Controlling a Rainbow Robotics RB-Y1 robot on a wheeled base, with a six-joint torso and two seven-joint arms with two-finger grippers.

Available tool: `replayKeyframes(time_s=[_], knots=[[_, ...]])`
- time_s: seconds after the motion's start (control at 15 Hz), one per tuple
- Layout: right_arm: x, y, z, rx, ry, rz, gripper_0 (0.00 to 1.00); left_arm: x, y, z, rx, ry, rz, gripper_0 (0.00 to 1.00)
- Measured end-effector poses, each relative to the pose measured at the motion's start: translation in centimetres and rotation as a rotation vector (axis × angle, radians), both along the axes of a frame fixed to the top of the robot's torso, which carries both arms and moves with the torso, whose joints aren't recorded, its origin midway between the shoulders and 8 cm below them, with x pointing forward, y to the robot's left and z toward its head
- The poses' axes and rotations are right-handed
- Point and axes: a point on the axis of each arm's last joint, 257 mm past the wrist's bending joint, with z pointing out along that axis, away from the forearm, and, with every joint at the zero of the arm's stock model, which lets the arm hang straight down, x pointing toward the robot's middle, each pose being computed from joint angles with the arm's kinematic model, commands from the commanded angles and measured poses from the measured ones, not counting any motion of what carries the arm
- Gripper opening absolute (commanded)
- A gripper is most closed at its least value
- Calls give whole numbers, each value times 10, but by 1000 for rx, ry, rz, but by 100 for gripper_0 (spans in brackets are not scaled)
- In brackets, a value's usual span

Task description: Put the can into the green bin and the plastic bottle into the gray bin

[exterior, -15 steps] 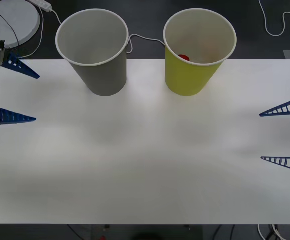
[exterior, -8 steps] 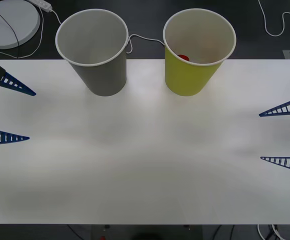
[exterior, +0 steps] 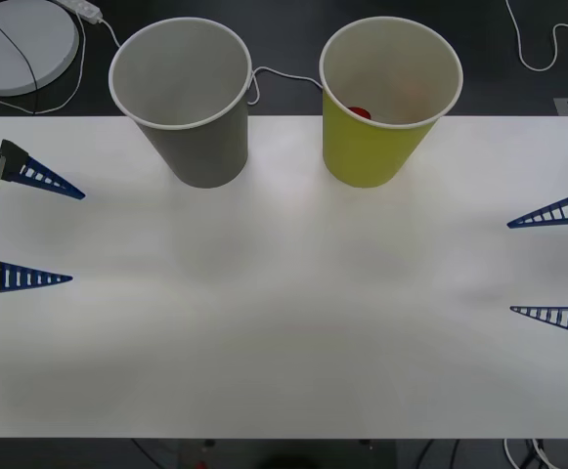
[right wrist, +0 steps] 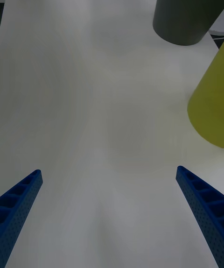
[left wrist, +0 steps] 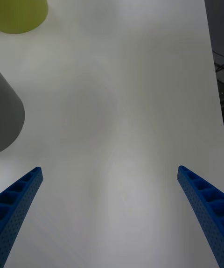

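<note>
The gray bin (exterior: pixel 181 107) and the green bin (exterior: pixel 386 107) stand upright side by side at the table's far edge. A bit of the red can (exterior: pixel 359 113) shows inside the green bin, low against its wall. The plastic bottle is out of view. My left gripper (exterior: pixel 77 237) is open at the table's left edge, holding nothing, well in front and to the left of the gray bin. At the right edge my right gripper (exterior: pixel 509 269) is open and holds nothing. The right wrist view has the gray bin (right wrist: pixel 186 6) and green bin (right wrist: pixel 210 104) ahead of the gripper (right wrist: pixel 108 171).
The white table (exterior: pixel 284 322) stretches bare between the two grippers. Behind its far edge lie a white round disc (exterior: pixel 20 44) at the back left and white cables (exterior: pixel 543 49) on a dark floor. The left wrist view shows both bins' walls off to one side.
My left gripper has moved along the left edge toward the table's near side, staying open, and edged slightly inward. The right gripper, the bins and the can have not moved.
</note>
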Motion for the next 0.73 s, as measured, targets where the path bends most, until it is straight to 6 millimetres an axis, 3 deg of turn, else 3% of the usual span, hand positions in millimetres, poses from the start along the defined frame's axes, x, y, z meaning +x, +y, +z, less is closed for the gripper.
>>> replayKeyframes(time_s=[0.73], knots=[[0,0,0,0,0,0,100,5,-7,-10,-10,-10,1,100]])
